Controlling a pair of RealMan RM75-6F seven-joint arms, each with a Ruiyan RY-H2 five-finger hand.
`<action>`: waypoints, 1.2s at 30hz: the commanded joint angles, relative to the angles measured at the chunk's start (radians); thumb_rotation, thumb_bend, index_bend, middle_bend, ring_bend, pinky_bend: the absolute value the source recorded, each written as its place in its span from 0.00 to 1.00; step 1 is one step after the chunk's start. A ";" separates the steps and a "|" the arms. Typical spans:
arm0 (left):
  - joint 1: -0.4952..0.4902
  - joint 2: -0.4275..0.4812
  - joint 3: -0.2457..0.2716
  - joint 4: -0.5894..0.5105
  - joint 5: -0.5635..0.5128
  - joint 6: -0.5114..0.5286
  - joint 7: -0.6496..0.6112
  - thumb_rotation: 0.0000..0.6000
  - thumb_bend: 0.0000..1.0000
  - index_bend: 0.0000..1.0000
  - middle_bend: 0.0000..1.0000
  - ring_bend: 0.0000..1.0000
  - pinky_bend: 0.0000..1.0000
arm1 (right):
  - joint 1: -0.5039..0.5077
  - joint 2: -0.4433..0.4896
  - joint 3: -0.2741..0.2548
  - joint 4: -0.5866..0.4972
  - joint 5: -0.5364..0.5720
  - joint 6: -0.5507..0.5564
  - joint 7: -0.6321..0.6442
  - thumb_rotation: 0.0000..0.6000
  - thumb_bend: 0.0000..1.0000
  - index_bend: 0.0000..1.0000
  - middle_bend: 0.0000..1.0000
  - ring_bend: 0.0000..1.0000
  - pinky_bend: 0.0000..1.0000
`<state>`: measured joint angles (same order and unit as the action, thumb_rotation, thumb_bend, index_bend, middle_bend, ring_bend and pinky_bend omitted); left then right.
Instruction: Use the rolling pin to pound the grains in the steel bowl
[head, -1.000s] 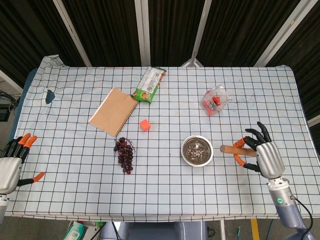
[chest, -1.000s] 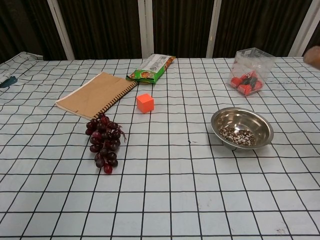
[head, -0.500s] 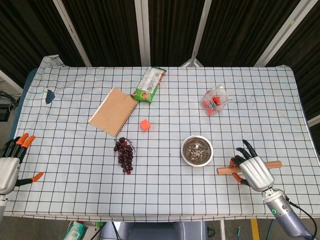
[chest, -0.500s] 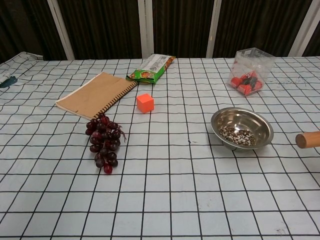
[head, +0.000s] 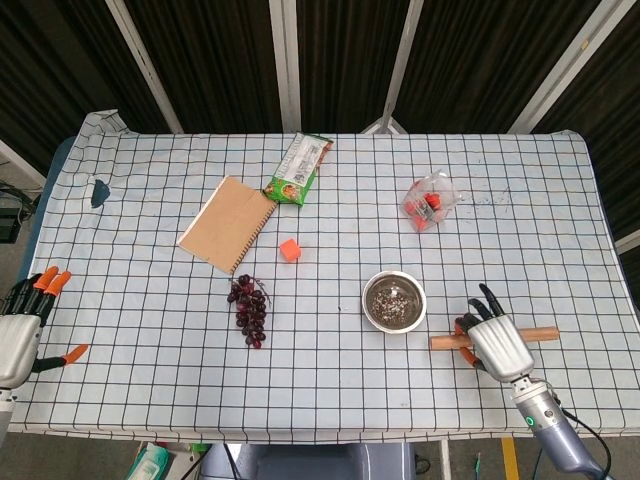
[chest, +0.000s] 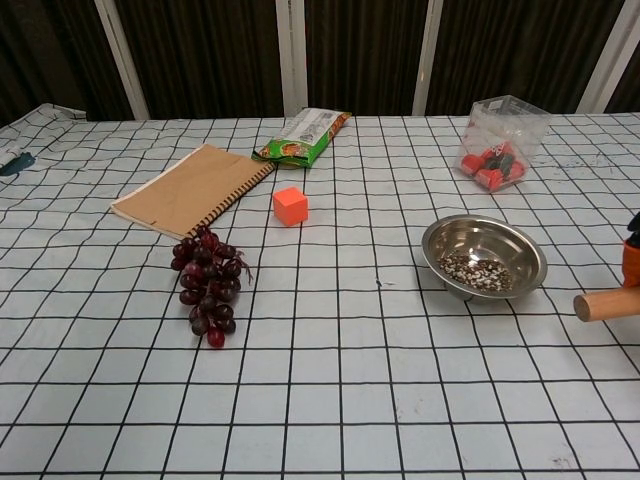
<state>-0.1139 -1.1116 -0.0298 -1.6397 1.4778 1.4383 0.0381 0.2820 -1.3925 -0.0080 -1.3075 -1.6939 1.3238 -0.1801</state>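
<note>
Rolling pin (head: 448, 341) in right hand's (head: 497, 343) grasp, now nearer steel bowl (head: 394, 301).

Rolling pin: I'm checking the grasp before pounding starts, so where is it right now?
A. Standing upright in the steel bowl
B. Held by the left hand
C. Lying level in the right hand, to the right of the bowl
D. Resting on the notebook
C: the right hand grips the rolling pin roughly level beside the steel bowl, not over the grains.
</note>
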 joint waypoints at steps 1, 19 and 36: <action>0.000 0.000 0.000 -0.001 -0.001 -0.001 0.000 1.00 0.05 0.00 0.00 0.00 0.00 | -0.005 -0.005 0.011 -0.032 0.041 -0.028 -0.044 1.00 0.55 0.80 0.63 0.24 0.00; 0.000 0.001 -0.002 -0.002 -0.005 -0.003 0.000 1.00 0.05 0.00 0.00 0.00 0.00 | -0.009 -0.009 0.020 -0.066 0.141 -0.081 -0.175 1.00 0.55 0.57 0.52 0.14 0.00; 0.002 0.004 -0.001 -0.002 0.000 0.001 -0.006 1.00 0.05 0.00 0.00 0.00 0.00 | -0.017 -0.002 0.017 -0.093 0.188 -0.090 -0.251 1.00 0.55 0.35 0.36 0.04 0.00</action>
<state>-0.1120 -1.1078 -0.0307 -1.6421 1.4780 1.4395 0.0316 0.2655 -1.3941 0.0084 -1.3996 -1.5071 1.2329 -0.4289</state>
